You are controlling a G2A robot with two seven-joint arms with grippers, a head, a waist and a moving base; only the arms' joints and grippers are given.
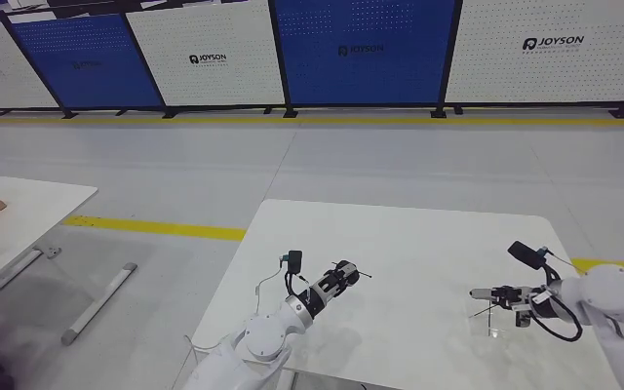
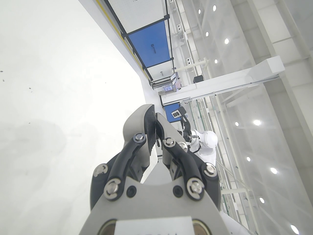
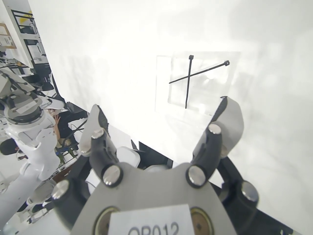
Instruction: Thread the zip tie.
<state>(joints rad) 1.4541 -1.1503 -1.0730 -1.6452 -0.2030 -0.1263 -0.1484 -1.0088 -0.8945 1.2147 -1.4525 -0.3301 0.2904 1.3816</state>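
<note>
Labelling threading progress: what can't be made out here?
- Left wrist view: the left gripper, shut, hides whether it pinches anything.
- Right wrist view: the two crossed zip ties have head slots too small to see.
- Top view: those ties and their clear tray are too small to separate.

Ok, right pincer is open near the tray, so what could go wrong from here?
1. The two zip ties lie crossed in the clear tray, so the right pincer closing near the crossing may lift or drag both.
2. They lie flat, so the pincer may slip off or shove the tray.
</note>
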